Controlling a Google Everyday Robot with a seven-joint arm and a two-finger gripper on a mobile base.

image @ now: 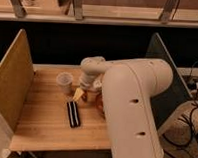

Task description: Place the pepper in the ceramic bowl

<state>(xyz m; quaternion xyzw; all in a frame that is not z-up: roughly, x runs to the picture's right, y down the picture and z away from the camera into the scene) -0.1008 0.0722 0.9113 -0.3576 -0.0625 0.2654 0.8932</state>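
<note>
Pale wood makes up the table [45,122], which is walled on the left by a tan upright board [12,81] and on the right by a grey panel [166,52]. The robot's bulky white arm [133,110] fills the right of the view, reaching in from the near edge and bending down to the middle of the tabletop. The gripper [81,93] hangs low there, just left of the ceramic bowl [98,102] and just right of a small translucent whitish cup [64,80]. Whether the gripper is open, closed or holding anything cannot be told from this angle. Only a glossy orange-brown sliver of the bowl shows (the arm covers the rest), so its inside is hidden. The pepper cannot be picked out anywhere; if it is near the gripper or in the bowl, the arm and wrist conceal it. A black striped bar [73,113] lies flat on the wood just in front of the gripper, running lengthwise toward the near edge, apart from both cup and bowl. Dark cables [190,123] trail over the floor to the right of the table.
</note>
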